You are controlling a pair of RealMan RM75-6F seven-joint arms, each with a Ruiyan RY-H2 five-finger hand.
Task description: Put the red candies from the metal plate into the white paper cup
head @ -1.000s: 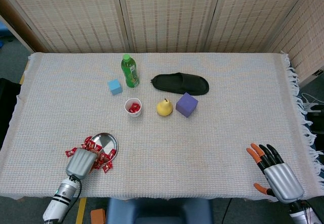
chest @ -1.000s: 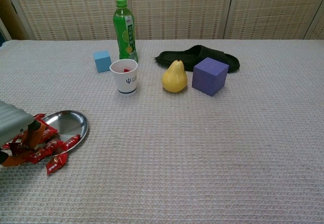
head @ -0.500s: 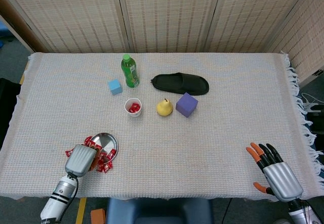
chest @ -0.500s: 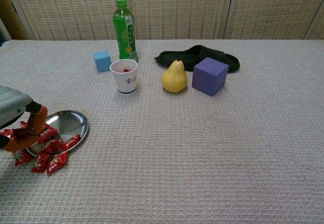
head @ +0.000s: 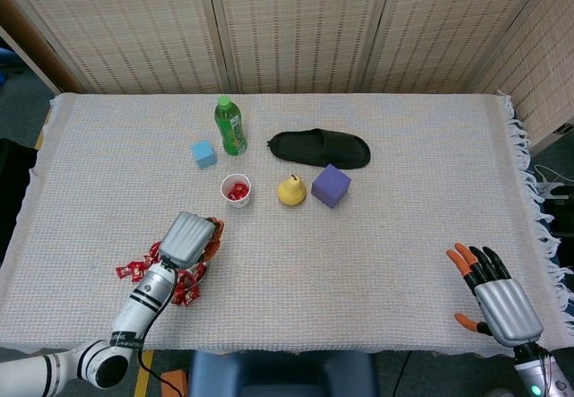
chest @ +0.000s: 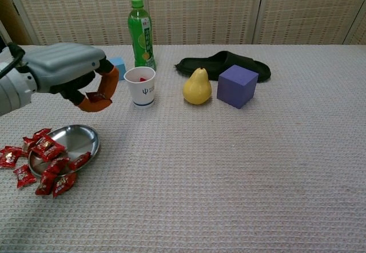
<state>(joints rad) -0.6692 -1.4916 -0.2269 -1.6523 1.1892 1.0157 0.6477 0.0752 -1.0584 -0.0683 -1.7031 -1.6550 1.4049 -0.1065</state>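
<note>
I judge I am carrying: my left hand (chest: 86, 79), fingers curled around what seems a red candy (chest: 98, 97), hangs above the round metal plate (chest: 80, 140), so next I bring it over the white paper cup (chest: 140, 85) and release; my right hand (head: 496, 296) rests open.

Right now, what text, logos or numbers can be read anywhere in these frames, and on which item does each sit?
White paper cup: a small dark mark resembling "ψ" with tiny print beside it, too small to read.
Green bottle: its label carries print and a picture, too blurred to read.
Red candies: wrapper print too small to read.
Left arm: a small mark and a band with tiny print, too small to read.
Nothing else shows any writing.
</note>
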